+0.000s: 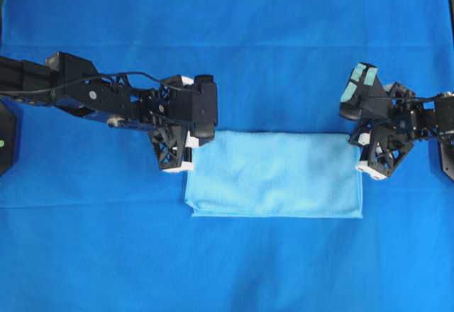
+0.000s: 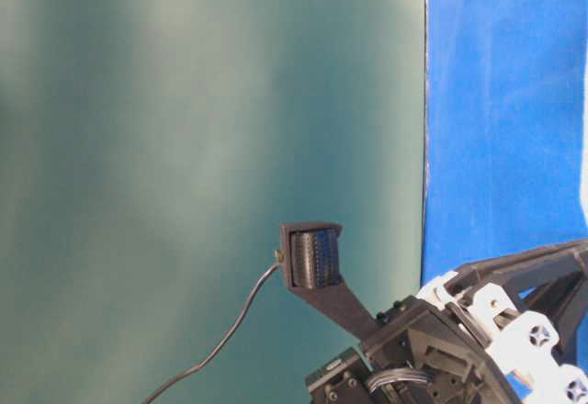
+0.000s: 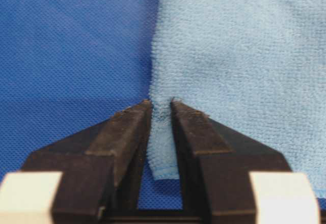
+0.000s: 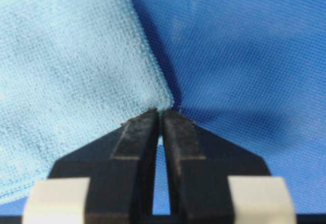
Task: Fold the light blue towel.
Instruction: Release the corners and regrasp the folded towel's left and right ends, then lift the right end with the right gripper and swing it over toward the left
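A: Light blue towel (image 1: 277, 174) lies doubled over mid-bench on the dark blue cover (image 1: 227, 35); your left tool (image 3: 162, 104) is pinched on its edge; your right tool (image 4: 159, 113) is clamped on the opposite corner.

B: So I lift?

A: Raise both together and level; keep the cloth taut between them; lay edges flush.

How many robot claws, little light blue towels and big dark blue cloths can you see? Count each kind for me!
Robot claws: 2, the left gripper and the right gripper
Little towels: 1, the light blue towel
Big cloths: 1, the dark blue table cover
Total: 4
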`<state>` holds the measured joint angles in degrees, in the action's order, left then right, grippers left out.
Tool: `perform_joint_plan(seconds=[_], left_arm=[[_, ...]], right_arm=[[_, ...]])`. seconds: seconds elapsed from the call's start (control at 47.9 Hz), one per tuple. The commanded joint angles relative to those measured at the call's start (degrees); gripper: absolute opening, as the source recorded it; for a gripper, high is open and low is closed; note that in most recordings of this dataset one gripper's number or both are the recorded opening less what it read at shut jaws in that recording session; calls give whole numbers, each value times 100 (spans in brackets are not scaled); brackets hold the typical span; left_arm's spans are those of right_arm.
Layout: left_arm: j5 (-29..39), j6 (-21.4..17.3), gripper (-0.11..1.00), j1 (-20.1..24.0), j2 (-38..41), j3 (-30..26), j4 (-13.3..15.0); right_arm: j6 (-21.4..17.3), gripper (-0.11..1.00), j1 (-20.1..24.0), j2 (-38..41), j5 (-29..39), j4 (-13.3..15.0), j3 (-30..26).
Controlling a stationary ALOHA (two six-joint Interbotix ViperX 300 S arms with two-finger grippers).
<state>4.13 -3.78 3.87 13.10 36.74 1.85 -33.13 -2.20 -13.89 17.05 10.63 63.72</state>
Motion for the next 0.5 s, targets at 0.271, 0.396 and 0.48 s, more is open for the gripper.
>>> perform_joint_plan(seconds=[0.271, 0.396, 0.48], left_arm=[[835, 18, 4, -62, -193, -281, -18], [1151, 18, 4, -62, -589, -396, -18], [1354, 18, 4, -70, -888, -475, -18]], right_arm=[[-26, 3, 9, -308, 114, -18, -97], [-26, 3, 35, -773, 571, -53, -237], [-35, 3, 44, -1160, 1028, -62, -378]])
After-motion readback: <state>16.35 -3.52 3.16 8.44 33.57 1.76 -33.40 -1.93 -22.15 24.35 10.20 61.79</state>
